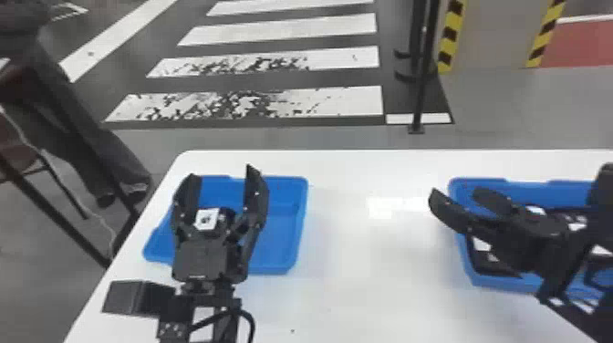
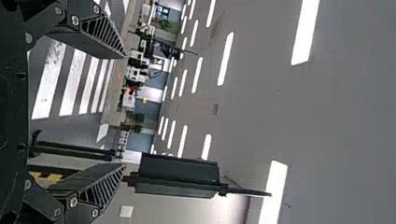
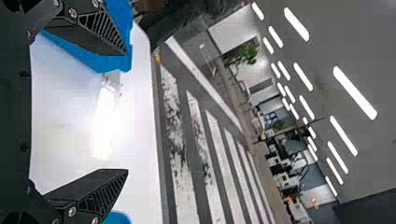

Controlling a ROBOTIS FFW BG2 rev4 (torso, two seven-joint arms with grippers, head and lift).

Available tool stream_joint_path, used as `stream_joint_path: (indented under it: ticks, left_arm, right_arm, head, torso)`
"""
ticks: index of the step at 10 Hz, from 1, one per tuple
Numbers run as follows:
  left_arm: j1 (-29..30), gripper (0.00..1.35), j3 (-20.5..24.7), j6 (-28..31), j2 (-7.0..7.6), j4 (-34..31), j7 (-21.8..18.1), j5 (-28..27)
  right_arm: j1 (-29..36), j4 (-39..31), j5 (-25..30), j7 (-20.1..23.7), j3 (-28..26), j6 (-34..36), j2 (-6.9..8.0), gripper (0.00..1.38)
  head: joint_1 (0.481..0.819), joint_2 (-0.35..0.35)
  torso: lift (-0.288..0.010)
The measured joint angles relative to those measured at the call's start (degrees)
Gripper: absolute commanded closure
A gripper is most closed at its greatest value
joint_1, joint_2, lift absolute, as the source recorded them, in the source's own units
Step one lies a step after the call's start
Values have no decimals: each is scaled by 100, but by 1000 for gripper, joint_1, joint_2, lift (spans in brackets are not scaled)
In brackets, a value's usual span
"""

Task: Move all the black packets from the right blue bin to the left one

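From my station, the biggest thing I have is the grey floor [image 1: 292, 139] with its white painted stripes, running past the far edge of the white bench [image 1: 355, 283]. On the bench sit the two blue bins. The right blue bin [image 1: 497, 283] is over on the right side of my head view, cut off by its edge; the left blue bin [image 1: 298, 214] lies near the bench's far left corner, set in from the left edge.

My right hand [image 1: 454, 192] is above the right bin, its fingers apart and pointing out past that bin's left rim. My left hand [image 1: 222, 171] is in front of the left bin's blue interior in the head view, fingers apart and pointing toward the bench's far edge.

The black packets [image 1: 488, 265] are in the right bin, around and behind my right hand as I look down; I can't count them from here. Smallest is a white square tag [image 1: 206, 220] on my left hand, between the bases of its fingers.
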Motion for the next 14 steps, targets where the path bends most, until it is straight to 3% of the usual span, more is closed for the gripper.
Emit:
stream_joint_path:
  ticks: [2, 4, 7, 8, 10, 14]
  left_arm:
    - [32, 343, -181, -221, 26, -25, -20, 103]
    - [57, 346, -221, -311, 30, -25, -11, 153]
    - [111, 348, -223, -390, 27, -23, -10, 173]
    - [117, 348, -227, -407, 27, -22, -10, 185]
    - [138, 348, -234, -434, 27, -14, -13, 195]
    - [148, 348, -251, -465, 27, -13, -17, 206]
  right_arm:
    - [165, -288, 455, -457, -51, 683, 23, 145]
    - [192, -397, 778, -803, -55, 1185, 50, 145]
    - [295, -541, 1136, -1402, -53, 1605, 61, 157]
    - [294, -546, 1136, -1574, -52, 1679, 62, 223]
    - [268, -489, 1100, -1728, -60, 1736, 62, 371]
    - [205, -151, 1105, -1887, -249, 1739, 105, 392]
  head:
    - [695, 110]
    - [695, 86]
    - [695, 52]
    - [695, 44]
    - [695, 37]
    - [695, 0]
  torso:
    - [-140]
    - [-140]
    - [-140]
    - [-140]
    - [-140]
    - [-140]
